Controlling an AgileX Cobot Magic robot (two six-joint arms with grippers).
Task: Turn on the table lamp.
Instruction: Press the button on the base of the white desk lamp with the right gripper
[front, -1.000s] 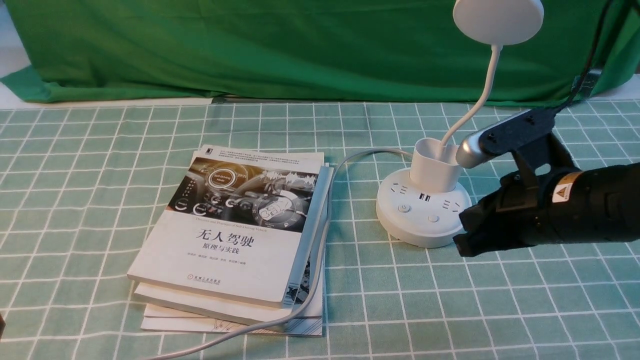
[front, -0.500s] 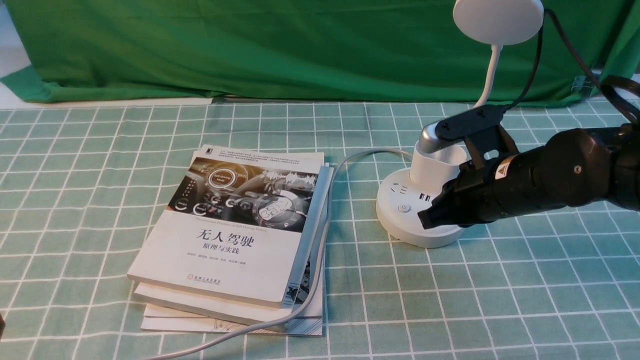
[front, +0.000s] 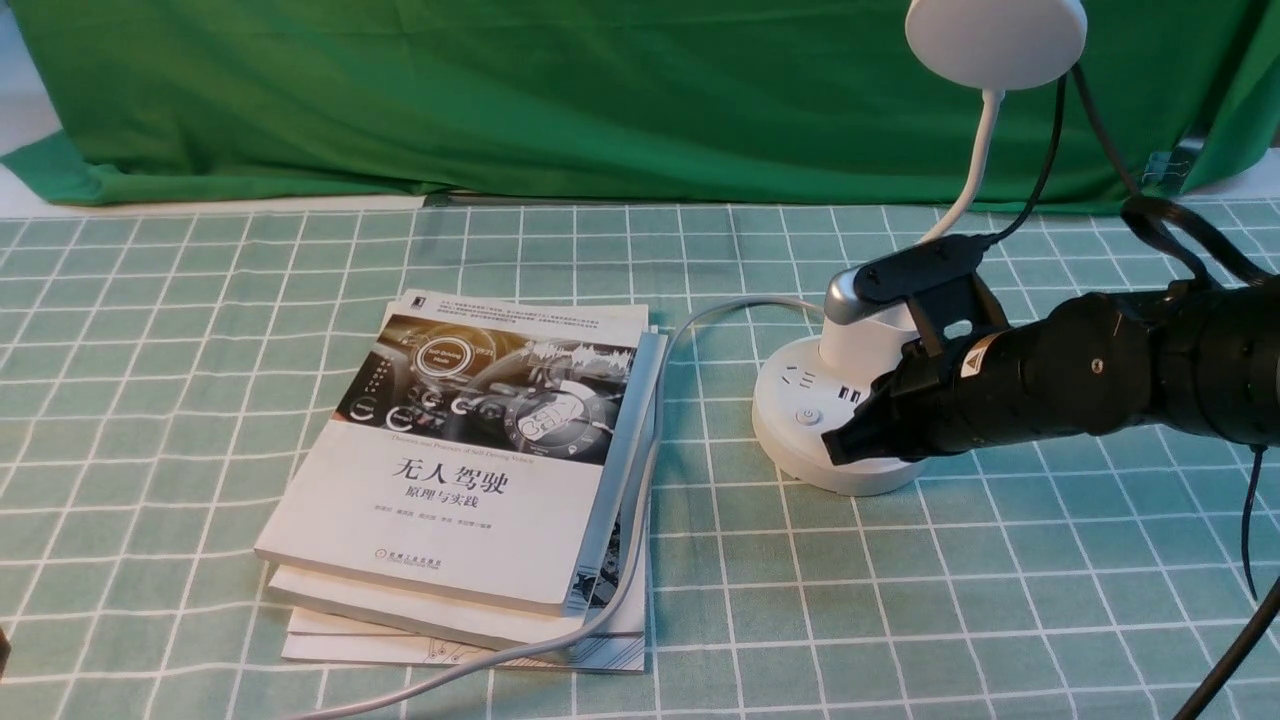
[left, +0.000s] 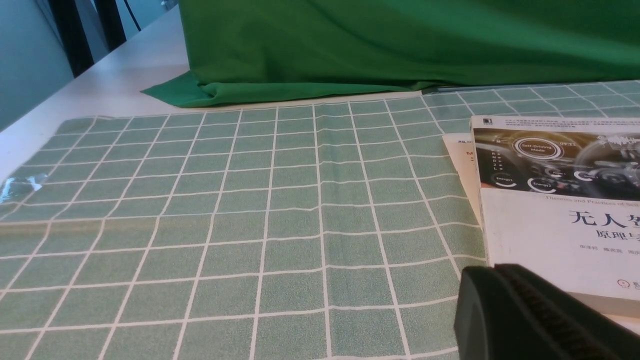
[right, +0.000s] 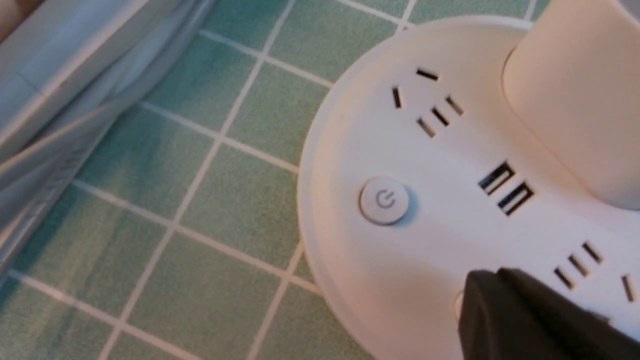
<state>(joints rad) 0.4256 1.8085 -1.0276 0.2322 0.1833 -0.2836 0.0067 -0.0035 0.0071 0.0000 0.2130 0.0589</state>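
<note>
Green-checked tabletop (front: 200, 350) carries a book stack (front: 470, 480) centre-left and the table lamp (front: 790, 440) to its right; the lamp's cup holder (front: 855, 345) stands on the round base, inside hidden by the arm. Right end effector (front: 845, 440) has its tip over the base near the power btn (right: 384, 200), jaws apparently pressed together, holding nothing. Left end effector (left: 525, 315) is by the books; it's shut, holding nothing.

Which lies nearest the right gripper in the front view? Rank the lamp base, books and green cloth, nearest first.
1. Lamp base: directly under the tip of the right gripper.
2. Books: on the table to its left.
3. Green cloth: at the far back.
</note>
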